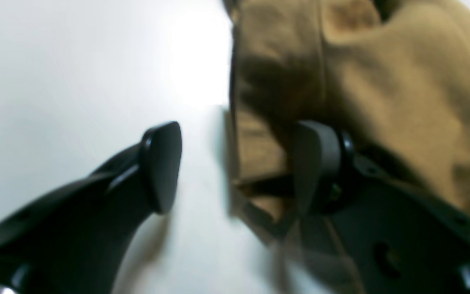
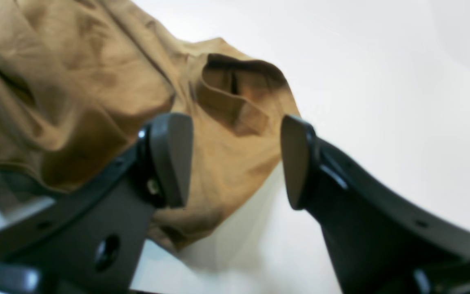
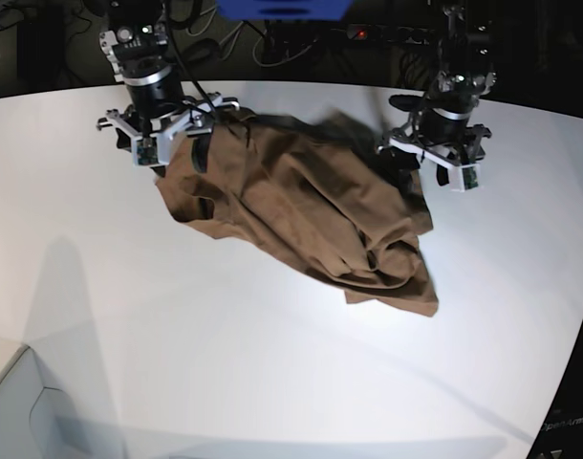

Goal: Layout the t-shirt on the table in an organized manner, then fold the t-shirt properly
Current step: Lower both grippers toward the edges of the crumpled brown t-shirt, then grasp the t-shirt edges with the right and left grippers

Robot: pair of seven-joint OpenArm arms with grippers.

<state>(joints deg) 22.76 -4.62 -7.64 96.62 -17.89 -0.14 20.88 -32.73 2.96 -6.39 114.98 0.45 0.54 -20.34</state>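
I read this as the spreading stage: the t-shirt (image 3: 301,215) lies rumpled across the upper middle of the bench (image 3: 225,363), not yet flat. Both grippers sit at its far corners, likely to stretch it out. Left gripper (image 1: 235,167): jaws spread, nothing pinched, one finger against the cloth edge. Right gripper (image 2: 235,161): jaws spread over a hem, empty. Only the base view shows the whole crumpled shape; the wrist views show the jaw gaps.
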